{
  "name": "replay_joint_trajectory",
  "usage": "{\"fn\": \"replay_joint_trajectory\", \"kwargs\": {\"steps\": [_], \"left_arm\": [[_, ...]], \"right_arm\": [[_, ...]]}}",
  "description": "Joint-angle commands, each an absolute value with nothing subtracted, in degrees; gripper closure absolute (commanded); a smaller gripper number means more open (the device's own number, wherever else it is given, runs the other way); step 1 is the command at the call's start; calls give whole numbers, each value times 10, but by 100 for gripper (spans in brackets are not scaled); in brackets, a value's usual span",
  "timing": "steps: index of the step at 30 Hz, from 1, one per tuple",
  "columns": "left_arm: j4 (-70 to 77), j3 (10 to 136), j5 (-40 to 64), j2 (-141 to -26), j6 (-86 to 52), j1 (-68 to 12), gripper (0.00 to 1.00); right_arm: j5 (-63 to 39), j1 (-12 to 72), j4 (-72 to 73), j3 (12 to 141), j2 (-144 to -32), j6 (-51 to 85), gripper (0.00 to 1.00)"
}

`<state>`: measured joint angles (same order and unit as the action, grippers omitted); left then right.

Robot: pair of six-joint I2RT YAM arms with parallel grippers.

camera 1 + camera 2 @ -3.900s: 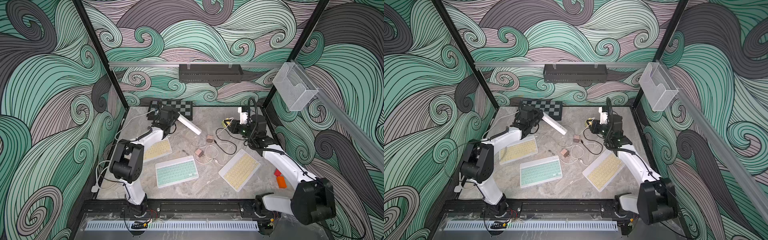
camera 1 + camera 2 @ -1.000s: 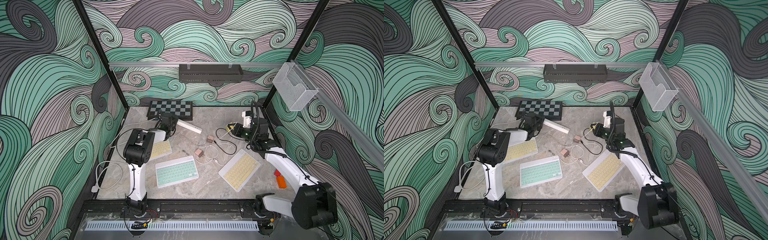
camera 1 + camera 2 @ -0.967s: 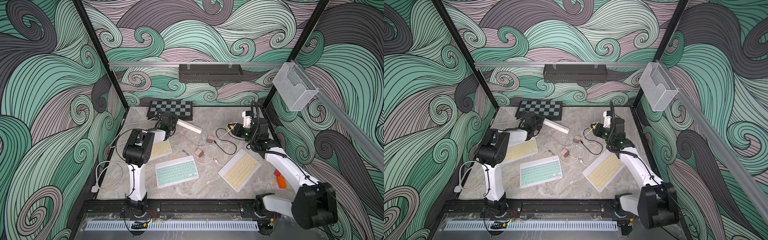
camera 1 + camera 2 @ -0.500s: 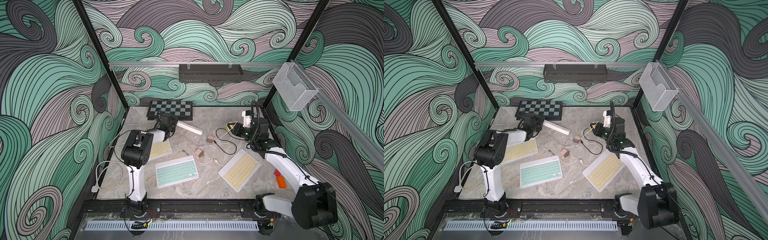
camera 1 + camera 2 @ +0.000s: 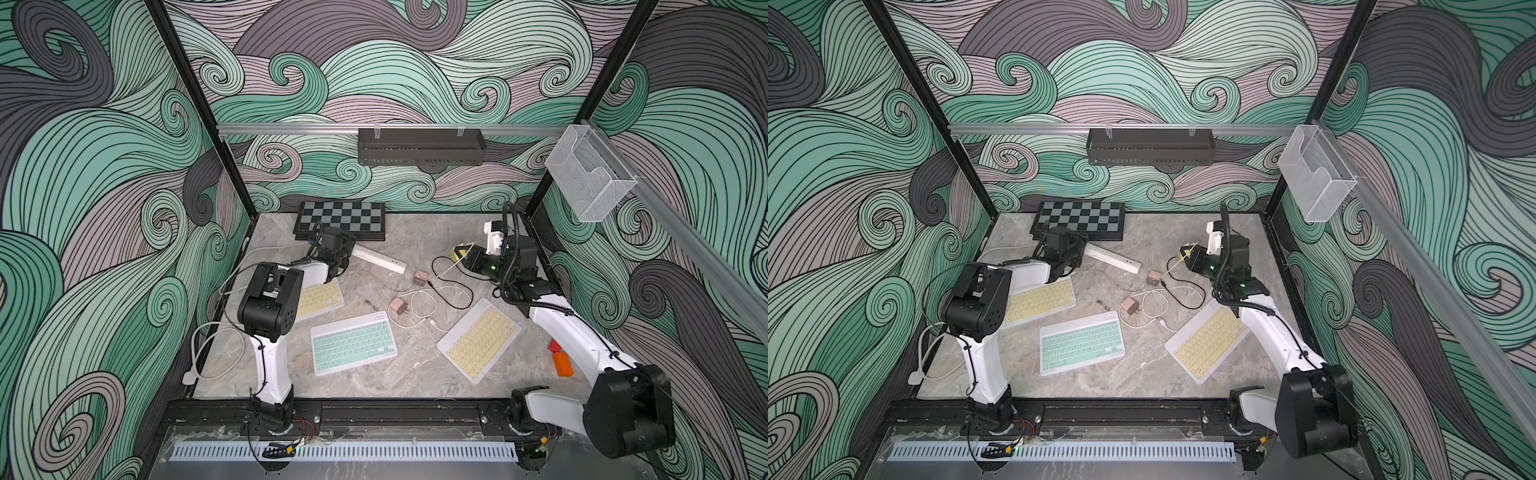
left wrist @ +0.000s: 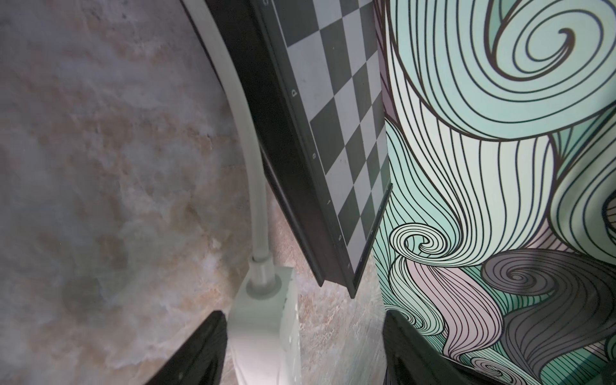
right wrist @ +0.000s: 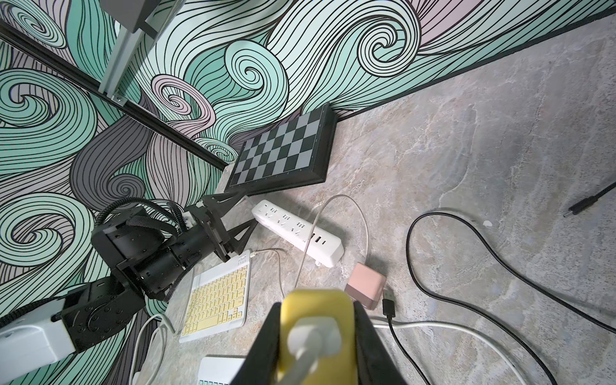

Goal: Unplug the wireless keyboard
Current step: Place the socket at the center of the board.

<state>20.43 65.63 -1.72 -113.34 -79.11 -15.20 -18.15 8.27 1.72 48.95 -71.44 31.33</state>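
Note:
The wireless keyboard [image 7: 220, 296] with a cable in it is the yellow-keyed one on the left [image 5: 320, 297] [image 5: 1038, 303]. A thin cable [image 7: 266, 251] sits in its far corner and runs off behind the yellow charger [image 7: 316, 320]. My right gripper [image 7: 316, 305] [image 5: 459, 255] is shut on that charger above the table, with a white plug in the charger's face. My left gripper [image 6: 303, 320] [image 5: 347, 249] stands open astride the cord end of the white power strip [image 6: 263, 320] [image 5: 378, 259]. One finger touches the strip and the other is well clear.
A green keyboard [image 5: 353, 345] and a second yellow keyboard [image 5: 478, 338] lie nearer the front. Two pink chargers [image 5: 421, 277] [image 5: 398, 306], a black cable [image 5: 453, 286] and a white cable [image 5: 424, 307] lie mid-table. A chessboard [image 5: 340, 218] lies flat at the back wall. Orange and red blocks [image 5: 563, 363] sit at right.
My left gripper's jaws have spread apart around the power strip's end. The strip, lifted a few seconds ago, now lies flat. The right gripper has kept its hold on the yellow charger.

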Motion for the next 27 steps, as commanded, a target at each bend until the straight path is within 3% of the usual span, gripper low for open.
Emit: {"fn": "replay_joint_trajectory", "kwargs": {"steps": [1, 27], "left_arm": [[197, 647, -15, -1111, -809, -156, 25], [185, 698, 27, -1158, -775, -244, 25]], "right_arm": [[-185, 80, 39, 480, -706, 323, 100], [-192, 80, 46, 474, -707, 331, 100]]}}
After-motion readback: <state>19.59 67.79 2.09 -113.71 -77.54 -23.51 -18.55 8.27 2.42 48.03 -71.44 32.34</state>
